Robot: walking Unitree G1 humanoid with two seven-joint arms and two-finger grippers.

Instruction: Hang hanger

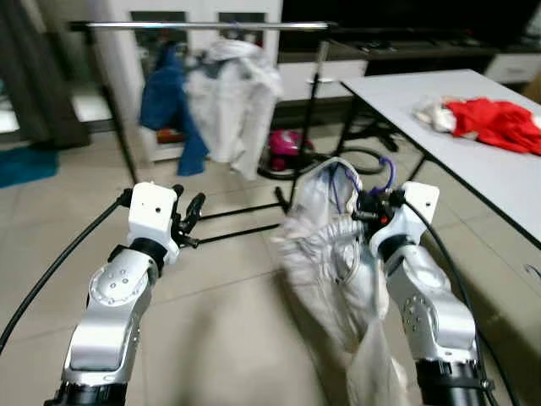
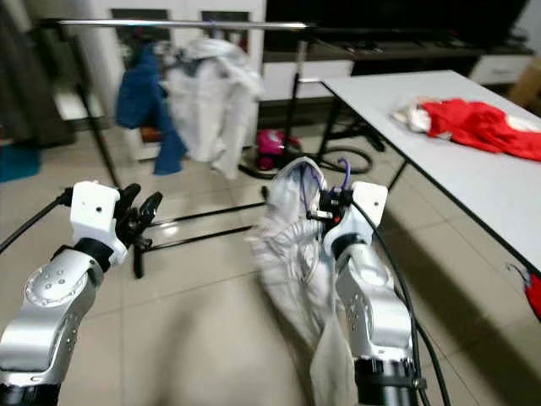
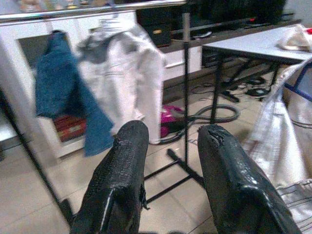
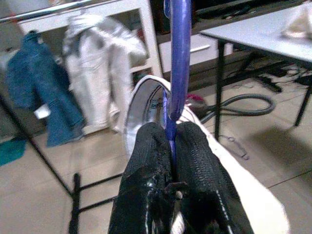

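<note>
The right gripper (image 4: 170,141) pinched the purple hanger (image 4: 178,63) with its white garment (image 1: 330,254) draped below — mid-carry, judging by the rail (image 1: 207,25) well ahead and above, calling for a raise; the left gripper (image 3: 168,161) was spread, empty.

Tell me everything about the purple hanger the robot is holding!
The purple hanger looks like thin, smooth plastic, and its curved hook pokes up above the right gripper, whose two black fingers are shut tight on its neck. A pale, shiny white garment hangs from it, drooping down beside the right arm toward the tiled floor. Most of the hanger is hidden inside that garment. It is not on the clothes rail yet; the rail stands further off, ahead of the robot.
</note>
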